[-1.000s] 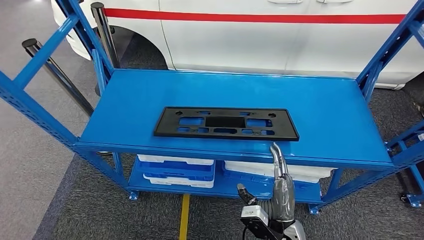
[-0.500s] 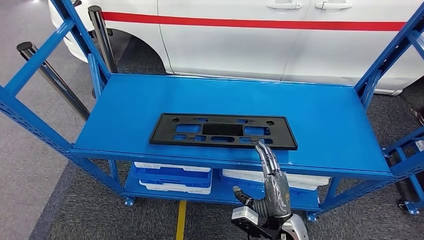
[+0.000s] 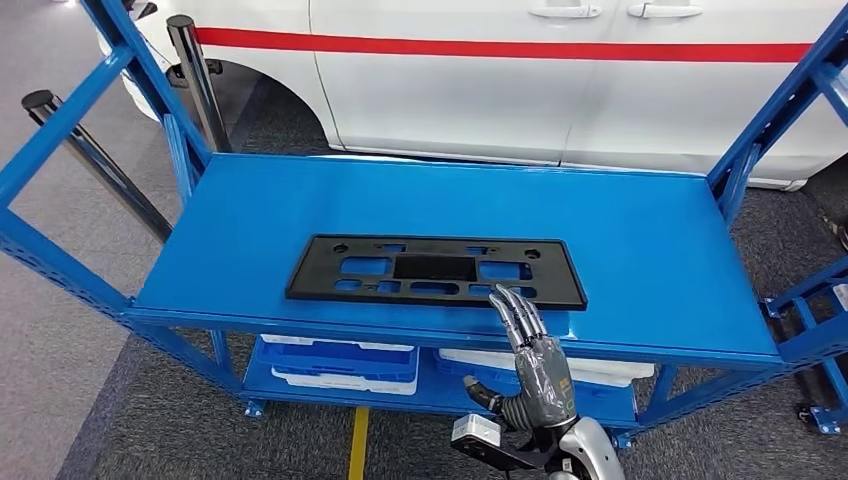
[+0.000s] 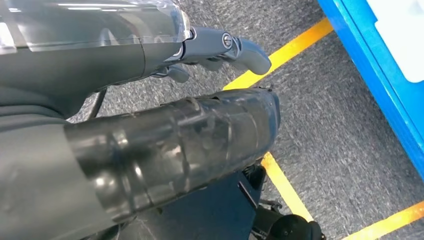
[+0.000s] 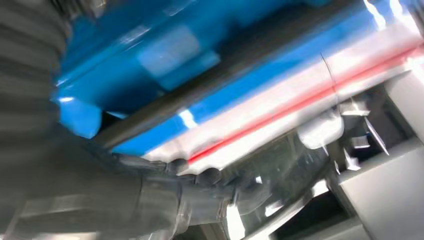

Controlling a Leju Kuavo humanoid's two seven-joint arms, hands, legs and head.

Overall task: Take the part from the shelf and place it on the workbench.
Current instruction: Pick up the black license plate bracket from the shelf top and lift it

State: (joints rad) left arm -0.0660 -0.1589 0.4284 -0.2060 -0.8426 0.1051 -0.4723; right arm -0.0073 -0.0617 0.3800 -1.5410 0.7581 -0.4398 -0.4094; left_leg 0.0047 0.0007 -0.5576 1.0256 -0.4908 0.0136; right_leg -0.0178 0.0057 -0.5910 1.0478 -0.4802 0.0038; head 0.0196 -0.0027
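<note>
The part (image 3: 435,270) is a flat black rectangular plate with several cut-outs, lying flat near the front of the blue shelf top (image 3: 640,230). My right hand (image 3: 530,350) reaches up from below the shelf's front edge with its fingers stretched and spread, holding nothing. Its fingertips (image 3: 510,298) lie over the plate's near edge towards its right end; whether they touch cannot be told. The right wrist view is blurred: the plate's dark edge (image 5: 210,85) crosses the blue surface above my fingers (image 5: 200,177). My left hand (image 4: 225,47) hangs over the grey floor, holding nothing.
A white car (image 3: 560,80) with a red stripe stands close behind the shelf. Blue uprights (image 3: 760,130) frame both ends. White and blue trays (image 3: 345,360) sit on the lower level. Black posts (image 3: 190,70) stand at the back left. A yellow floor line (image 3: 357,450) runs below.
My right hand has lowered slightly and moved forward over the shelf's front edge to the plate's near edge, and its fingers have spread. The camera has shifted slightly; the plate lies as before.
</note>
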